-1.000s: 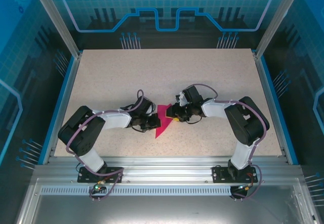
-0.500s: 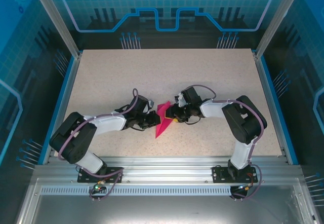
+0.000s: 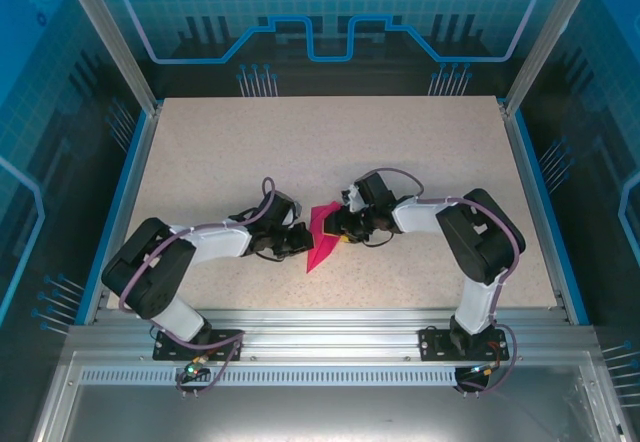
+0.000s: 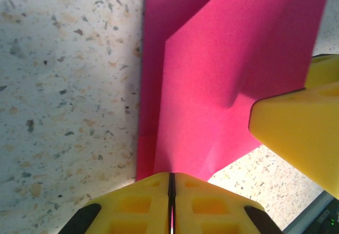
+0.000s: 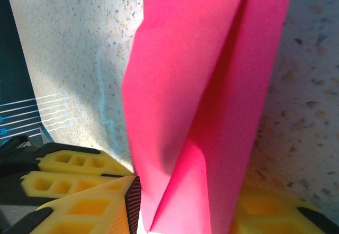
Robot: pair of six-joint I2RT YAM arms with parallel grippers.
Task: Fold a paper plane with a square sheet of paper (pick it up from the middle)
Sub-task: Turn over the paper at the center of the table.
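Note:
The magenta-pink sheet of paper is folded into a narrow pointed shape at mid-table between both arms. My left gripper meets it from the left. In the left wrist view its yellow fingers are shut, with the edge of the paper running into the seam. My right gripper comes from the right. The paper stands as a loose V-fold between the right gripper's jaws and touches the ribbed left pad. One right finger hangs over the paper's right edge.
The speckled table has free room behind the grippers and to both sides. Blue rails border the left and right edges. The left gripper's yellow fingers lie close beside the right gripper's own.
The left arm shifted: its elbow swung outwards and the gripper rose slightly. The right gripper crept a little left. The paper stayed between them.

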